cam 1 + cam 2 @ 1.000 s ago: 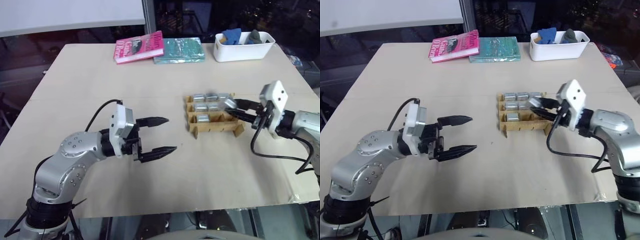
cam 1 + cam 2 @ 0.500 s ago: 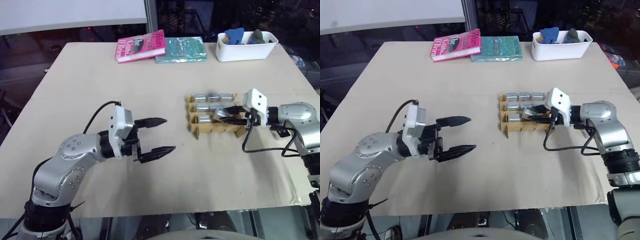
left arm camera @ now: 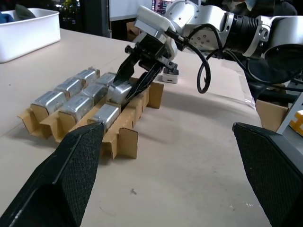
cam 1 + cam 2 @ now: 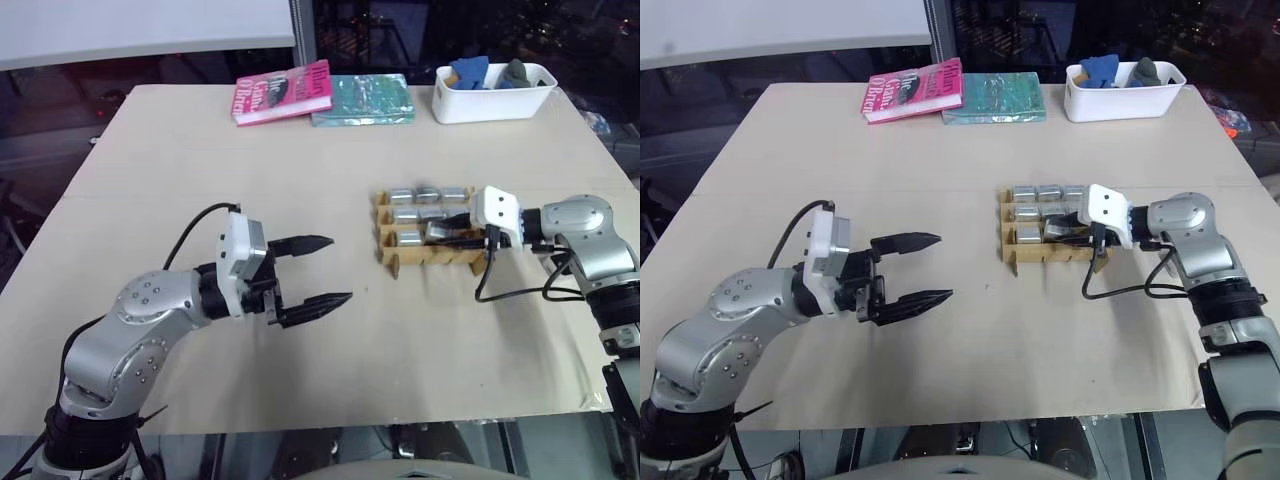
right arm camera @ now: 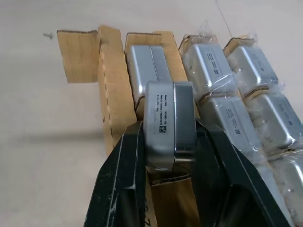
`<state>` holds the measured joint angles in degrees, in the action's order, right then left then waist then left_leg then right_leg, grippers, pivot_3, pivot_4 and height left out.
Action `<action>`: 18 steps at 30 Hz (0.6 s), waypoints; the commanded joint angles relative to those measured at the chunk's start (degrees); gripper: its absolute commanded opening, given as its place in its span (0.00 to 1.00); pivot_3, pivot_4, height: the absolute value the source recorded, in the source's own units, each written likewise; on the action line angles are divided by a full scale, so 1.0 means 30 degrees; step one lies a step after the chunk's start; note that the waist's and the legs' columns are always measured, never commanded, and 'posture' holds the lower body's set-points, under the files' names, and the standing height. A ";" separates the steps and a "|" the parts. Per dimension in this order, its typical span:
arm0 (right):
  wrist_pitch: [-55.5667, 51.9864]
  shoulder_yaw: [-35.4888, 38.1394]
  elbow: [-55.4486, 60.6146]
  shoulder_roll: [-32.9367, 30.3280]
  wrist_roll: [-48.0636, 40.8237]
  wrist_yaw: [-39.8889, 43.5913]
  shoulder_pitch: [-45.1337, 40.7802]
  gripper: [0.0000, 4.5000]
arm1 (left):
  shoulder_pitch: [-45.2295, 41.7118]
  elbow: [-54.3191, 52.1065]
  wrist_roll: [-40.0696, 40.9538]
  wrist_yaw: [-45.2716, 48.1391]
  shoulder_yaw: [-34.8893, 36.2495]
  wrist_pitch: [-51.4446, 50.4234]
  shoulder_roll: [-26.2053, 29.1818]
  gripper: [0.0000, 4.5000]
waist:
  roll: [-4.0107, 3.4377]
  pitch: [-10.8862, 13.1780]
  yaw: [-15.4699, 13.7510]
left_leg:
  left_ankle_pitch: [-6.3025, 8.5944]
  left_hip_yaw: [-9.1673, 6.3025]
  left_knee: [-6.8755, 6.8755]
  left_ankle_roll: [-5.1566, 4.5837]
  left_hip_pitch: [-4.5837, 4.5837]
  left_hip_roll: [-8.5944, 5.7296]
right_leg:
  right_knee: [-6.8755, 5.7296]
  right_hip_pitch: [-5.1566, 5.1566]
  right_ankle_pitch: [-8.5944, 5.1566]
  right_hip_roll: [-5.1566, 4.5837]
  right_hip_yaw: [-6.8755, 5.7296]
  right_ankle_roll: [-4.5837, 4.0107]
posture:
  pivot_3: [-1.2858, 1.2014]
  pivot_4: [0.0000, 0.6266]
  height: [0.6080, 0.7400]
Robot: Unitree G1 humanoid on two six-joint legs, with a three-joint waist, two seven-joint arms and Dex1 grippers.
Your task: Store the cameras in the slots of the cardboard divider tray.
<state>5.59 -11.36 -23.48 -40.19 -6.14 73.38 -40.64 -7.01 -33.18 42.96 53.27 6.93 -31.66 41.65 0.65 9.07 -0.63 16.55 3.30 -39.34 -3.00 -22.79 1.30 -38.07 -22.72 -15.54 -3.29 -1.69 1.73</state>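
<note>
Camera (image 5: 169, 124) now lowered over tray (image 4: 432, 258).

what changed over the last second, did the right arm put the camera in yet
The right gripper came down and in over the cardboard divider tray, carrying its camera from above the tray's right end to the near row, beside the camera already slotted there. Its jaws stay shut on it, so nothing is released yet. The left gripper stayed open and in place; the other stored cameras did not move.

held camera's (image 5: 169, 124) lower end hidden between fingers (image 5: 124, 179), white bin's (image 3: 29, 34) contents cut off
</note>
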 commanded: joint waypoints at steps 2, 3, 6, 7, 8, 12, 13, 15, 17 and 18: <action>0.0843 -0.0166 -0.0520 0.0051 0.0448 0.0594 -0.0549 0.17 | -0.0093 -0.0856 0.0279 -0.0142 0.0437 0.0297 0.0140 1.00 | 0.0000 0.0000 -0.0005 | -0.0001 -0.0003 -0.0001 0.0001 0.0003 0.0000 | -0.0003 0.0003 0.0000 0.0000 -0.0004 0.0000 | 0.52 0.24 1.00; 0.0806 -0.0217 -0.0611 0.0107 0.0428 0.0800 -0.0614 0.17 | -0.0087 -0.0859 0.0274 -0.0138 0.0433 0.0312 0.0137 1.00 | 0.0000 0.0000 0.0012 | -0.0001 -0.0003 -0.0002 0.0001 0.0004 0.0000 | -0.0003 0.0004 0.0000 0.0000 -0.0003 -0.0001 | 0.52 0.24 1.00; 0.0112 -0.0213 -0.0680 0.0218 0.0106 0.1545 -0.0761 0.17 | -0.0052 -0.0891 0.0287 -0.0143 0.0454 0.0329 0.0140 1.00 | 0.0000 0.0000 0.0018 | 0.0000 -0.0001 -0.0002 0.0001 0.0005 0.0000 | -0.0003 0.0004 0.0000 0.0000 -0.0002 -0.0001 | 0.52 0.24 1.00; -0.0177 -0.0171 -0.0680 0.0234 0.0039 0.1653 -0.0804 0.17 | -0.0034 -0.0897 0.0287 -0.0141 0.0464 0.0339 0.0144 1.00 | -0.0001 -0.0001 0.0022 | -0.0001 -0.0001 -0.0001 0.0001 0.0005 0.0001 | -0.0003 0.0004 0.0001 -0.0001 -0.0002 -0.0001 | 0.52 0.24 1.00; -0.0328 -0.0127 -0.0688 0.0210 0.0002 0.1747 -0.0839 0.40 | -0.0024 -0.0903 0.0281 -0.0146 0.0464 0.0350 0.0145 1.00 | 0.0000 0.0000 0.0018 | 0.0000 -0.0002 -0.0001 0.0001 0.0005 0.0002 | -0.0003 0.0003 0.0000 -0.0001 -0.0003 -0.0002 | 0.52 0.24 1.00; -0.0609 0.0245 -0.0568 0.0133 0.0070 0.1278 -0.0884 0.76 | -0.0016 -0.0911 0.0282 -0.0199 0.0429 0.0373 0.0125 1.00 | -0.0004 0.0002 0.0009 | 0.0000 -0.0003 0.0000 0.0001 0.0001 0.0001 | 0.0000 0.0003 0.0001 -0.0008 -0.0005 -0.0002 | 0.52 0.24 1.00; -0.0718 0.0354 -0.0322 0.0038 0.0061 0.1125 -0.0808 0.85 | -0.0037 -0.0908 0.0282 -0.0215 0.0404 0.0373 0.0112 1.00 | -0.0003 0.0002 0.0008 | 0.0000 -0.0003 0.0000 0.0001 0.0001 0.0001 | 0.0000 0.0002 0.0000 -0.0009 -0.0004 -0.0002 | 0.52 0.24 1.00; -0.1408 0.0856 0.0703 -0.0176 -0.0188 0.0515 -0.0531 0.96 | -0.0074 -0.0852 0.0254 -0.0201 0.0334 0.0412 0.0070 1.00 | -0.0005 0.0003 0.0002 | 0.0000 -0.0003 0.0000 0.0001 0.0001 0.0001 | 0.0000 0.0002 0.0001 -0.0009 -0.0007 -0.0002 | 0.52 0.24 1.00; -0.2619 0.1751 0.2470 -0.0562 -0.0584 -0.0482 0.0006 0.96 | -0.0164 -0.0762 0.0254 -0.0164 0.0229 0.0441 0.0000 1.00 | -0.0016 0.0010 -0.0030 | 0.0000 -0.0005 0.0001 0.0001 -0.0004 0.0001 | 0.0000 0.0000 0.0000 -0.0014 -0.0011 -0.0002 | 0.52 0.24 1.00; -0.3901 0.2275 0.3780 -0.0834 -0.1183 -0.0752 0.0449 0.96 | -0.0235 -0.0668 0.0219 -0.0124 0.0119 0.0471 -0.0050 1.00 | -0.0016 0.0010 -0.0024 | 0.0000 -0.0009 0.0002 0.0001 -0.0012 0.0000 | 0.0000 0.0000 0.0000 -0.0024 -0.0018 -0.0002 | 0.52 0.24 1.00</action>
<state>-1.63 -8.83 -18.77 -40.90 -6.74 72.96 -40.08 -7.01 -33.22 42.96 52.72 6.83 -31.50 41.60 0.60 9.10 -0.70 16.55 3.28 -39.34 -3.00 -22.83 1.30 -38.07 -22.72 -15.54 -3.37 -1.75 1.72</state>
